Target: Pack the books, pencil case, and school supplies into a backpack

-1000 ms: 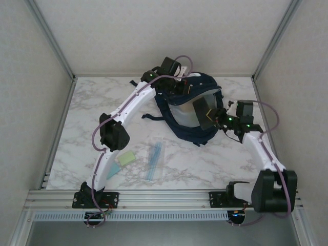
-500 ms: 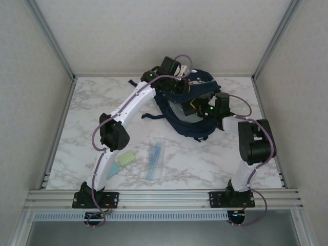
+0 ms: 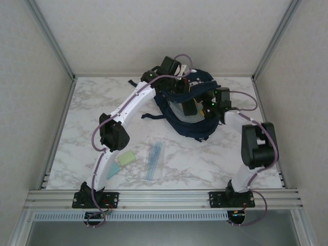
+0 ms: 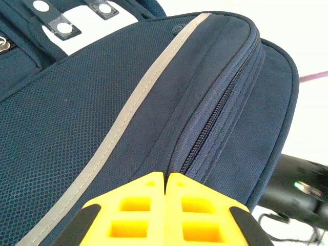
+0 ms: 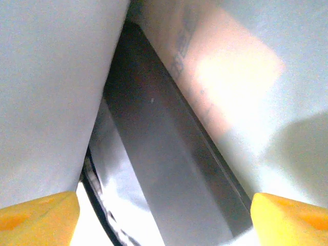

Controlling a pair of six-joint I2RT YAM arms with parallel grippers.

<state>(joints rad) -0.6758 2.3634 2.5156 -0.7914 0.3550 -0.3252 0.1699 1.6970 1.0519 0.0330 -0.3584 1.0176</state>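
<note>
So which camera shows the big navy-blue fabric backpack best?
The top external view: there most of the navy-blue fabric backpack shows, lying on the marble table. The left wrist view gives a close patch of it, with its pale stripe and zip. The right wrist view is too close and blurry to tell.

Your overhead view is bright, even and sharp, lit softly from above, with only faint shadows on the tabletop [image 3: 102, 102] just beside the backpack [image 3: 192, 132]. On your left wrist view the backpack's [image 4: 77, 118] weave is crisp, but much beyond its far edge blows out white. Your right wrist view is washed out, glaring and badly blurred.
</note>
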